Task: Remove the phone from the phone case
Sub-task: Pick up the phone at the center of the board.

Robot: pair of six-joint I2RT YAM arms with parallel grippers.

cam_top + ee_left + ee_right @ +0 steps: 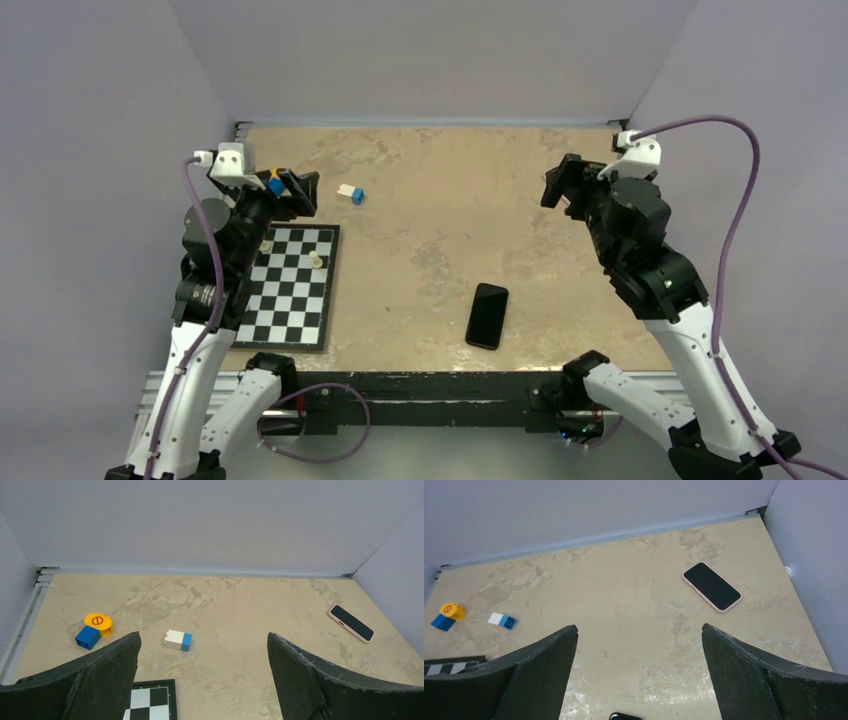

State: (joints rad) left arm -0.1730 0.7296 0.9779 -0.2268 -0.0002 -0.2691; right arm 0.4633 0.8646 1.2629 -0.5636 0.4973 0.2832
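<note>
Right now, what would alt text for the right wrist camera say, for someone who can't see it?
A pink-cased phone lies screen up on a tan table near the side wall, beyond the open right gripper, whose two black fingers frame the view. Small toy blocks sit far left.

Overhead looks down; both wrist views share the tabletop (pixel 250 605).

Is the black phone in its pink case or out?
In: the pink case edges the black phone in both wrist views.

Lab enclosure: grey walls (pixel 430 50), tabletop (pixel 450 180)
</note>
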